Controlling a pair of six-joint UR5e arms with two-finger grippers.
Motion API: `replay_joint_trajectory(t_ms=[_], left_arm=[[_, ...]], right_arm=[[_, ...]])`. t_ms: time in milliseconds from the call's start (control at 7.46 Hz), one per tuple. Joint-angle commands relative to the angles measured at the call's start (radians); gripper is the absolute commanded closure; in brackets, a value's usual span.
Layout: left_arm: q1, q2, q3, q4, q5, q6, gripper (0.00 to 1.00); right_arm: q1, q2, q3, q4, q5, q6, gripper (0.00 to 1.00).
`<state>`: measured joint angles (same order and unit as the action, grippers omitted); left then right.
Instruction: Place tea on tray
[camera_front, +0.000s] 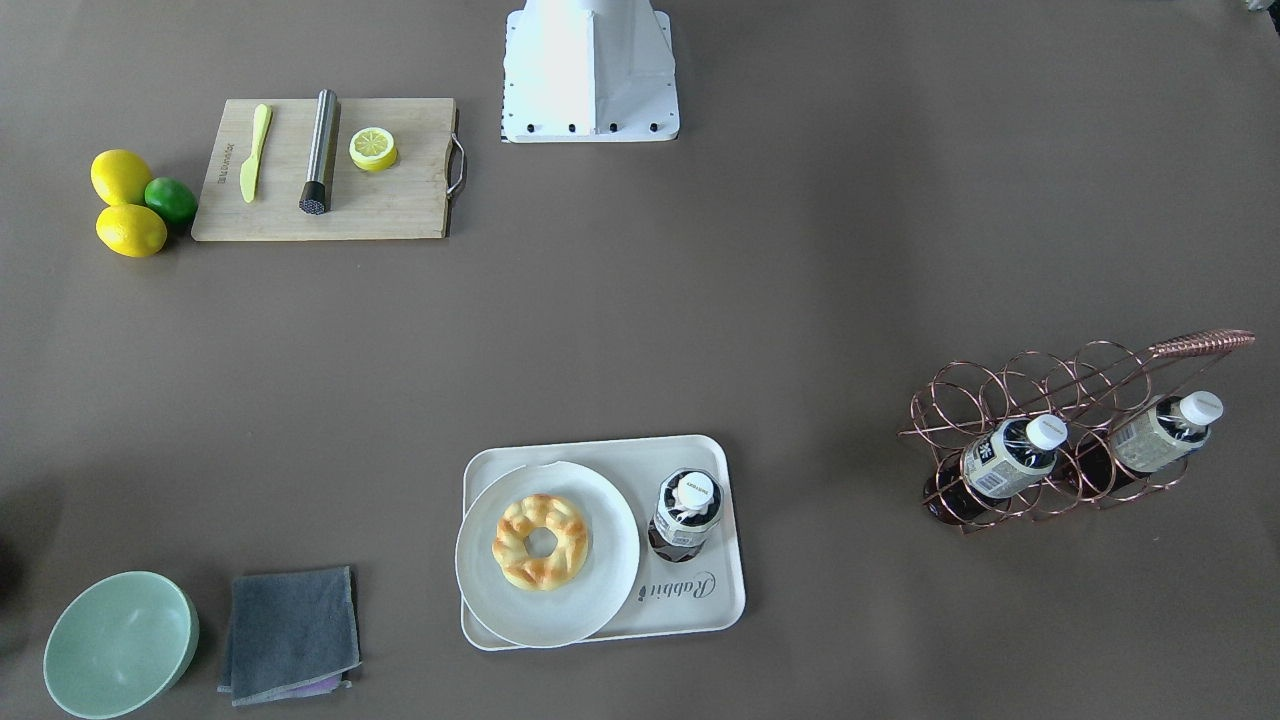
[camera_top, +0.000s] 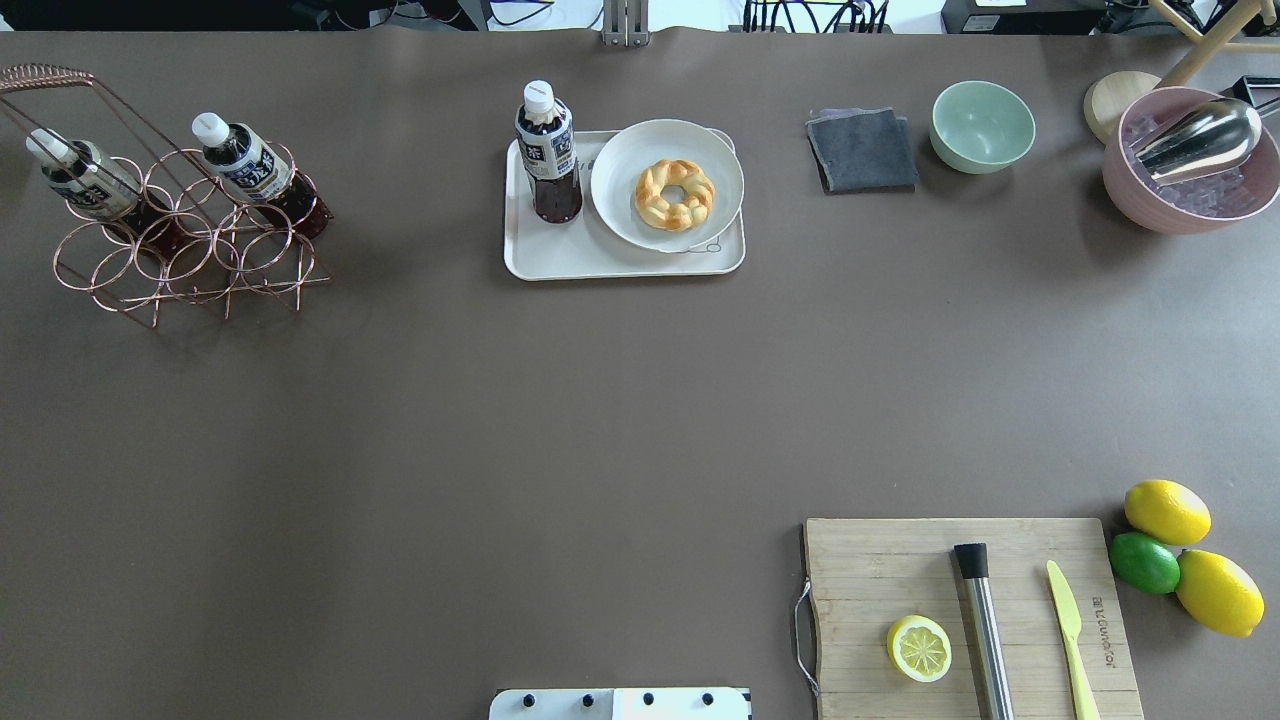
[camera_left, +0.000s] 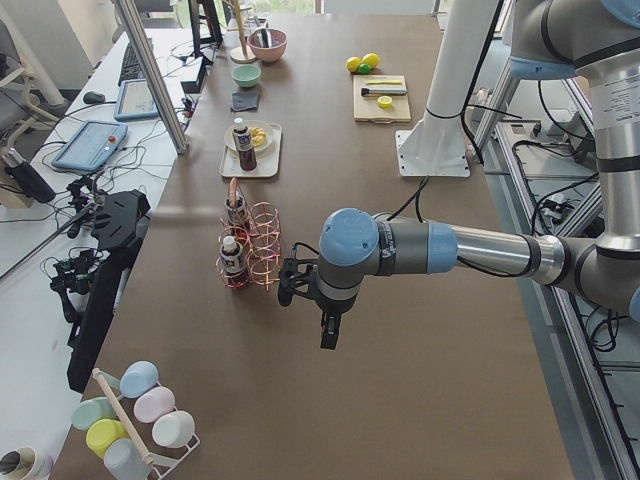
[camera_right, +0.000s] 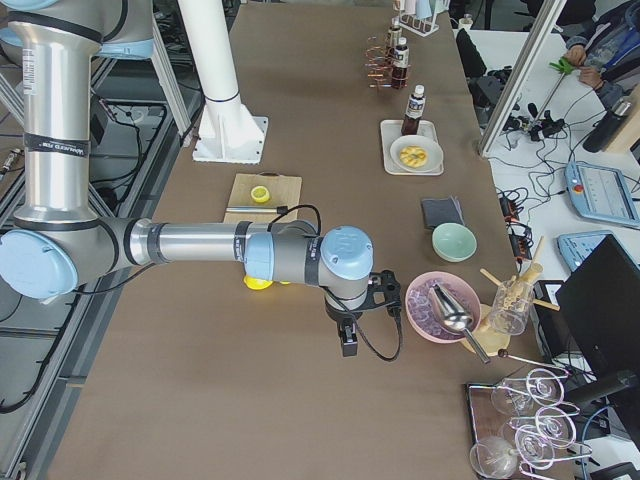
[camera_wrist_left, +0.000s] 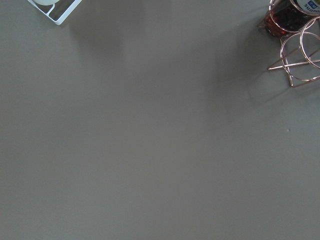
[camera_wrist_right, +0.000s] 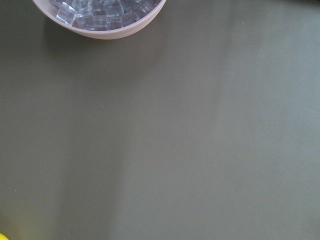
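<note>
One tea bottle (camera_front: 686, 510) stands upright on the cream tray (camera_front: 700, 612), beside a white plate; it also shows in the overhead view (camera_top: 548, 150) on the tray (camera_top: 560, 262). Two more tea bottles (camera_front: 1010, 457) (camera_front: 1160, 432) lie tilted in a copper wire rack (camera_front: 1060, 385). My left gripper (camera_left: 327, 335) shows only in the exterior left view, hanging over bare table near the rack; I cannot tell if it is open or shut. My right gripper (camera_right: 347, 340) shows only in the exterior right view, beside a pink bowl; I cannot tell its state.
The plate (camera_front: 590, 600) holds a braided bread ring (camera_front: 540, 540). A grey cloth (camera_front: 290, 632) and a green bowl (camera_front: 120, 645) sit nearby. A cutting board (camera_top: 960, 610) carries a lemon half, a muddler and a knife, with lemons and a lime beside it. The pink ice bowl (camera_top: 1190, 165) holds a scoop.
</note>
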<state>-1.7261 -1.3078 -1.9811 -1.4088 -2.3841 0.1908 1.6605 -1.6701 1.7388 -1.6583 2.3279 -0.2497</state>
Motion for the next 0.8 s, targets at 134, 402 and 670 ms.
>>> replay_joint_trajectory(t_ms=[134,402,670], left_arm=[[0.008,-0.037,-0.001,-0.004,0.002,0.002,0.03],[0.013,-0.073,0.025,-0.004,0.031,0.004,0.03],[0.020,-0.073,0.041,-0.010,0.033,0.009,0.03]], right_arm=[[0.007,-0.017,0.041,-0.006,-0.004,0.000,0.00],[0.002,-0.004,0.039,-0.006,-0.013,0.001,0.00],[-0.004,0.009,0.038,-0.005,-0.013,0.009,0.00]])
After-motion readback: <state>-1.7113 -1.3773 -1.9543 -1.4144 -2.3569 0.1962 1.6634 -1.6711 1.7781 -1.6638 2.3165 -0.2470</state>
